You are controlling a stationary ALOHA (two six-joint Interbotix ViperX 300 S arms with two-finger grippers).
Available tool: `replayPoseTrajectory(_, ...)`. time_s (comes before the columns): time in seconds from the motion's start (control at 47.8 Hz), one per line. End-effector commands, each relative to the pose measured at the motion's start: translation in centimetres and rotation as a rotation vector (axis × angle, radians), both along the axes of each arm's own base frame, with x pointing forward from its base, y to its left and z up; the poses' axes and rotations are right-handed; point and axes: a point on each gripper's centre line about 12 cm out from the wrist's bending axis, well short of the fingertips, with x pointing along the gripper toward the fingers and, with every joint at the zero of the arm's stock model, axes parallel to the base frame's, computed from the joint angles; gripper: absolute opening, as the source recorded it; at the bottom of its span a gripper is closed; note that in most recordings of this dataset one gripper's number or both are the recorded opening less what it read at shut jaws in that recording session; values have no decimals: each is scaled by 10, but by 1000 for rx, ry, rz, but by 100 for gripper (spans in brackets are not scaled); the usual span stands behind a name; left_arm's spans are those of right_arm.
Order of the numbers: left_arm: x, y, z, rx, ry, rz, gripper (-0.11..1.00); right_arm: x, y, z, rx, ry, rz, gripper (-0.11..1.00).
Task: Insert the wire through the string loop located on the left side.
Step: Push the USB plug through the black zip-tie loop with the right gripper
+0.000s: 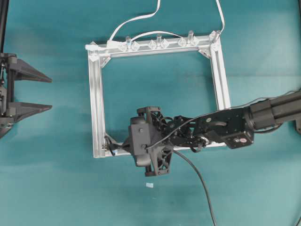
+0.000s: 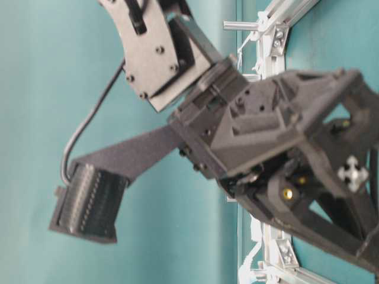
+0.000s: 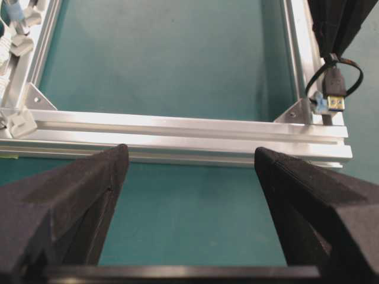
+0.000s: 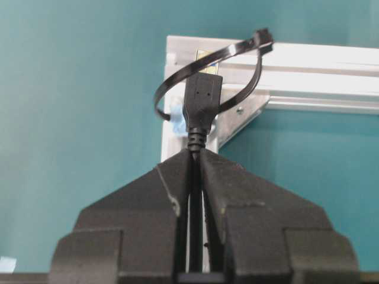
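Right gripper (image 4: 195, 155) was clamped on the wire (image 4: 202, 100), plug inside the string loop (image 4: 237, 71), upper centre. Left gripper (image 3: 189, 171) stood wide apart, lower frame.

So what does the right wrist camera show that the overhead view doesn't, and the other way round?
Only the right wrist view shows the right gripper shut on the wire, its plug inside the string loop. Only the overhead shows the open left gripper, the whole aluminium frame, the white cable and the clear pegs. Both share the frame's corner and the teal table.
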Motion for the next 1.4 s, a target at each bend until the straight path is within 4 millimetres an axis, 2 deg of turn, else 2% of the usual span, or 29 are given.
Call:
replayPoseTrajectory(0.0, 2, -2, 3, 1, -6, -15, 87, 10, 0, 19, 6, -53, -4, 7)
replayPoseTrajectory(0.439, 2, -3, 2, 1, -9, -22, 87, 26, 3, 21, 11, -77, -4, 7)
replayPoseTrajectory(1.381, 3, -5, 4, -3, -11, -28, 87, 27, 2, 21, 11, -78, -5, 7)
